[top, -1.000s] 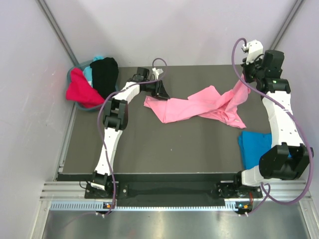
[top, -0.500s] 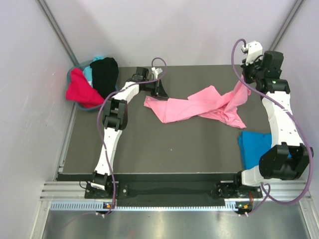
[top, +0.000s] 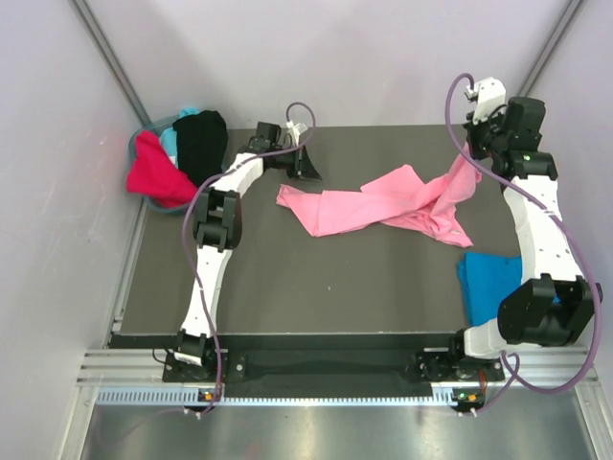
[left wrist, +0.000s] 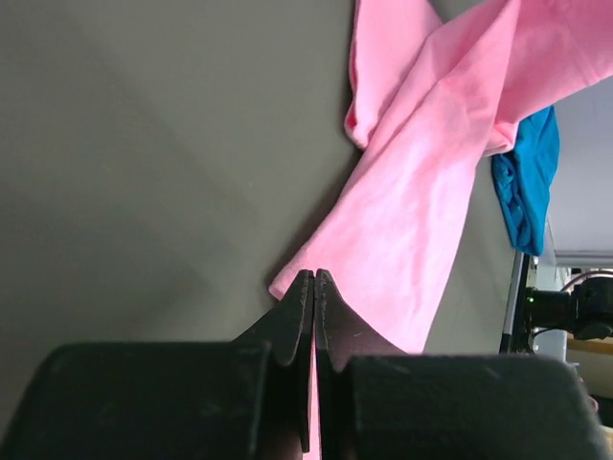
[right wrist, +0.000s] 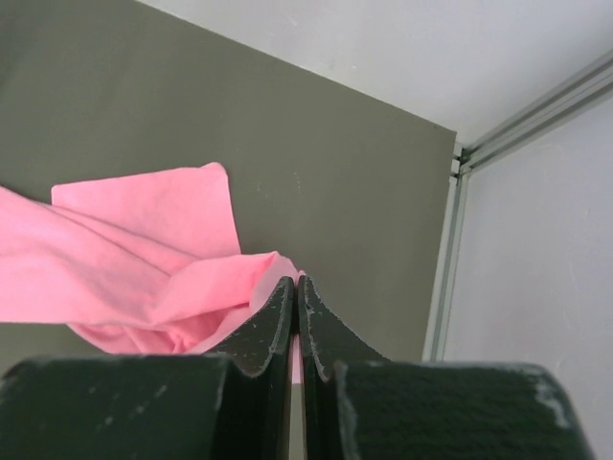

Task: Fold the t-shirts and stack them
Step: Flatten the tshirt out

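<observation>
Pink t-shirt (top: 383,206) lies twisted across the bench (top: 287,278), its right end raised and pinched in the right pincer (right wrist: 295,283). The left pincer (left wrist: 313,278) has just pressed together at the left corner and pulled slightly back. That corner has not moved, so the grab probably missed.

Five t-shirts in all: one pink t-shirt (top: 383,203) across the far half of the tabletop (top: 287,278), one blue t-shirt (top: 479,283) at its right edge, and one red t-shirt (top: 153,177), one teal t-shirt (top: 170,144) and one black t-shirt (top: 199,144) just off its far left corner. One basket (top: 140,132) holds those three. Two arms, a left arm (top: 206,273) and a right arm (top: 541,225), carry one gripper each, a left gripper (left wrist: 313,273) and a right gripper (right wrist: 294,280), every gripper with two fingers (left wrist: 292,316)
</observation>
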`<state>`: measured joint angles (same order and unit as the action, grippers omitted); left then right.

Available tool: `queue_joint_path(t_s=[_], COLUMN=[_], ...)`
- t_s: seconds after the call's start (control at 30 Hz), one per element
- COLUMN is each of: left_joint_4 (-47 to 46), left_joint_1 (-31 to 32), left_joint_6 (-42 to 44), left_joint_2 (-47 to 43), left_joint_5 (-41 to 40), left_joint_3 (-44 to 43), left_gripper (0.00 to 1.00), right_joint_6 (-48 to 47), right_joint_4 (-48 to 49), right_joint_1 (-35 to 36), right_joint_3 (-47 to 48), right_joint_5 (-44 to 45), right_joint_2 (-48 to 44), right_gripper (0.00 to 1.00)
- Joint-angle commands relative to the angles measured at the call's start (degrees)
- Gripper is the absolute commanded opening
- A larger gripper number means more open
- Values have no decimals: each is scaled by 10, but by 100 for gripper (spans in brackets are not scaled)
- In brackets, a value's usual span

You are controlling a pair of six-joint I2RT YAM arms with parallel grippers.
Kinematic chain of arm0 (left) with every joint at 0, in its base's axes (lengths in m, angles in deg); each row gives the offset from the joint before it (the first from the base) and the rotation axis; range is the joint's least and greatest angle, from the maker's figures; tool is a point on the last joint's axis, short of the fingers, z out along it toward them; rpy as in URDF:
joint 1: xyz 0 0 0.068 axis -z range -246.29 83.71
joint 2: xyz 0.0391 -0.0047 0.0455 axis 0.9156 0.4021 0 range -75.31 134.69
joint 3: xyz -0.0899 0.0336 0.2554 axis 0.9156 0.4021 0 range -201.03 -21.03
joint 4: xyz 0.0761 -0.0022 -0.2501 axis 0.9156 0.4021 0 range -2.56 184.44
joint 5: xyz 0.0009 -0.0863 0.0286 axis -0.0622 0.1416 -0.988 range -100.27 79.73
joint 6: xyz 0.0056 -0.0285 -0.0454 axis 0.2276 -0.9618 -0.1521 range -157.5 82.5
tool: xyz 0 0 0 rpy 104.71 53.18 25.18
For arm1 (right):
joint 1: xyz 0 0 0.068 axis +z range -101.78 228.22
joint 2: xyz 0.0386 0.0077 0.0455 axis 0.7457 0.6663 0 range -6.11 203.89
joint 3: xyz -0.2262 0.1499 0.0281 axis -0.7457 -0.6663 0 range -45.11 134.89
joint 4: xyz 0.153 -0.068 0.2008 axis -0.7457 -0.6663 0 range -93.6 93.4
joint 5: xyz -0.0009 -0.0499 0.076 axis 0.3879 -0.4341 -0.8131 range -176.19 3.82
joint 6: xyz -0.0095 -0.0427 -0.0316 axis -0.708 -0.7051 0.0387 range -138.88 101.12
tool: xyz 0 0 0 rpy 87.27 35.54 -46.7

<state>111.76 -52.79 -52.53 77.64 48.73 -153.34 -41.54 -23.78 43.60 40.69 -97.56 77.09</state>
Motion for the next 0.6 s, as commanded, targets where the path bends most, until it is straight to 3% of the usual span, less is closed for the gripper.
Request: queue_joint_path(t_s=[0.0,0.23,0.33,0.37,0.57], left_joint_4=[-36,12,20,20,-2], left_joint_1=[-15,-25,-25,-24,-22], left_joint_6=[-1,38,32,25,-1], left_joint_2=[-89,-119,-111,-102,-64], left_joint_5=[9,-19,-14,-7,15], left_joint_3=[-28,-23,-4,1,16], left_gripper=[0,0,31,37,41], right_joint_6=[13,12,19,19,9], right_joint_4=[47,54,50,50,42], right_joint_1=[1,1,1,1,2], right_joint_3=[34,65,67,67,59], right_joint_5=[18,27,16,14,17], right_joint_2=[-6,28,34,35,30], right_gripper=[0,0,0,0,0])
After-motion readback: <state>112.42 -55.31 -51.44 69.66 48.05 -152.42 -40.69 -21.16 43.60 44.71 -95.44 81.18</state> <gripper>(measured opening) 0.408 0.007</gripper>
